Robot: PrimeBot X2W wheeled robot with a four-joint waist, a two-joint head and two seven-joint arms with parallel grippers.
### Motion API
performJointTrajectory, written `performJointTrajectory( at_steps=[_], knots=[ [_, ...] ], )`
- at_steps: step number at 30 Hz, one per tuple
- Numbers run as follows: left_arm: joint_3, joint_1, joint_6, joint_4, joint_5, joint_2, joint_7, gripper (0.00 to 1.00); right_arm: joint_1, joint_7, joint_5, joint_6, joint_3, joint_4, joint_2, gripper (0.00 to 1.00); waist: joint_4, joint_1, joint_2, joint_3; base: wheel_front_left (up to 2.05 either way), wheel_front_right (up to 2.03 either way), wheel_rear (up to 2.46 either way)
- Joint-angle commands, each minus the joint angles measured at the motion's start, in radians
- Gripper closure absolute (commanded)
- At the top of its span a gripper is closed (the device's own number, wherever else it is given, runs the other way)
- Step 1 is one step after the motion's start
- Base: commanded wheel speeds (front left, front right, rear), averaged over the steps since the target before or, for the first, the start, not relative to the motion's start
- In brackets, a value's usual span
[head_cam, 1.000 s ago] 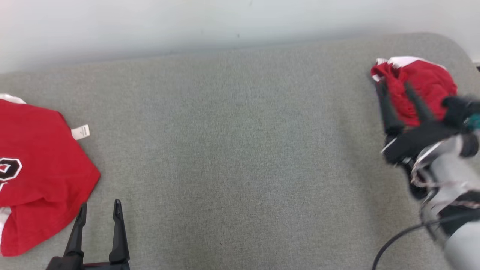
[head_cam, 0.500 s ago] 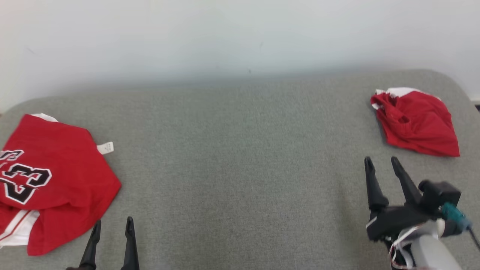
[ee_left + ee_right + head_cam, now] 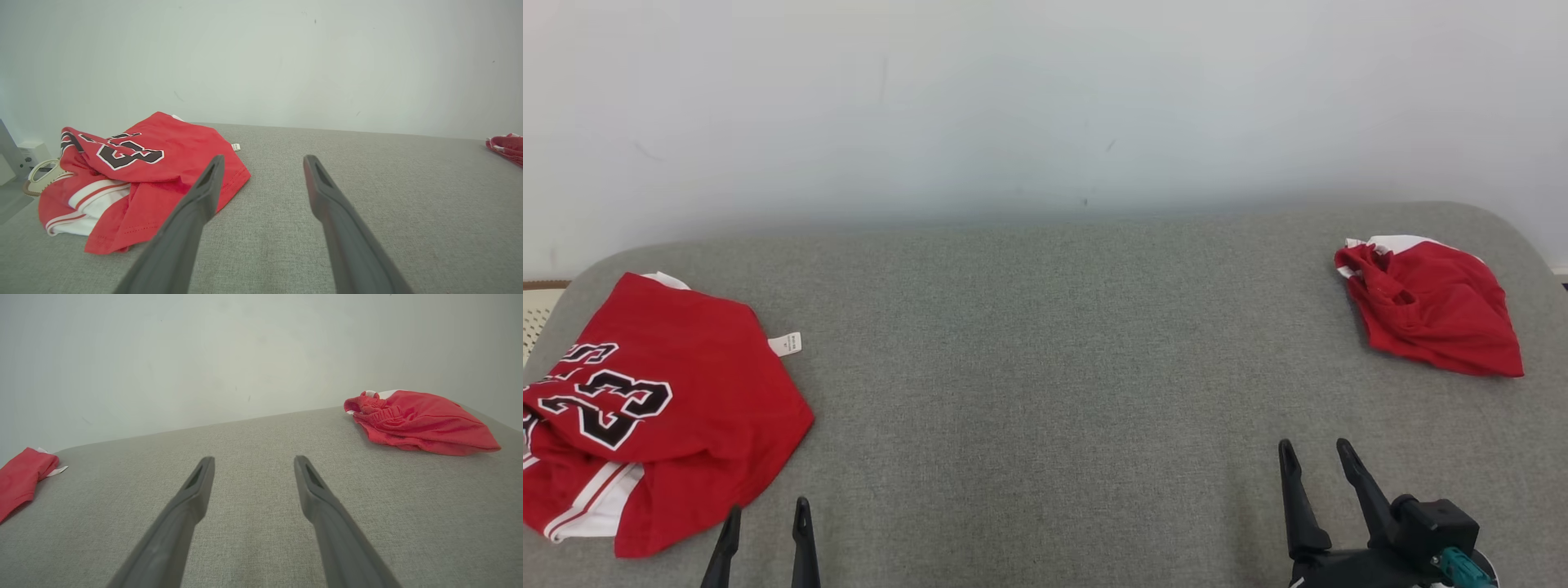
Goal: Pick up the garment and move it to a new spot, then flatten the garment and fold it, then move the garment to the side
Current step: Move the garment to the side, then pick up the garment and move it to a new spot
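Observation:
A red jersey with a black "23" and white trim lies crumpled at the left of the grey padded surface; the left wrist view shows the jersey too. A folded red garment with a white edge rests at the far right, and the garment lies ahead and to the right in the right wrist view. My left gripper is open and empty just right of the jersey's near edge. My right gripper is open and empty, well short of the folded garment.
A pale wall stands right behind the surface. A cream perforated object and a wall socket lie beyond the surface's left end. The surface's right corner is rounded.
My right gripper has let go of the folded red garment and drawn back toward me. The head camera has tilted up, so the whole scene sits lower in the picture.

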Motion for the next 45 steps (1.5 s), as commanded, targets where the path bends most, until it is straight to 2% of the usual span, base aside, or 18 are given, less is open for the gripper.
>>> performJointTrajectory(
  at_steps=[1,14,33,38,45],
  knots=[
    [0.005,0.024,0.002,0.005,0.002,-0.003,-0.003,0.00,0.024,0.006,-0.014,0.000,-0.001,-0.016,0.005,0.00,-0.001,0.0001,0.0001,-0.005,0.00,0.00,0.00],
    [0.013,0.017,0.009,0.027,0.018,0.009,-0.003,0.00,0.059,0.054,-0.027,0.000,0.005,-0.082,0.001,0.00,-0.005,0.0001,0.0001,-0.012,0.00,0.00,0.00],
    [0.011,0.019,0.011,0.027,0.026,0.014,-0.004,0.00,0.066,0.054,-0.025,0.000,-0.001,-0.078,0.006,0.00,0.002,0.0001,0.0001,-0.007,0.00,0.00,0.00],
    [0.011,0.015,0.011,0.029,0.025,0.017,-0.004,0.00,0.071,0.056,-0.027,0.000,-0.007,-0.077,0.011,0.00,0.026,0.0001,0.0001,-0.006,0.00,0.00,0.00],
    [0.014,0.017,0.016,0.034,0.022,0.020,-0.004,0.00,0.067,0.052,-0.017,0.000,0.004,-0.067,0.012,0.00,0.096,0.0001,0.0001,-0.005,0.00,0.00,0.00]
  ],
)
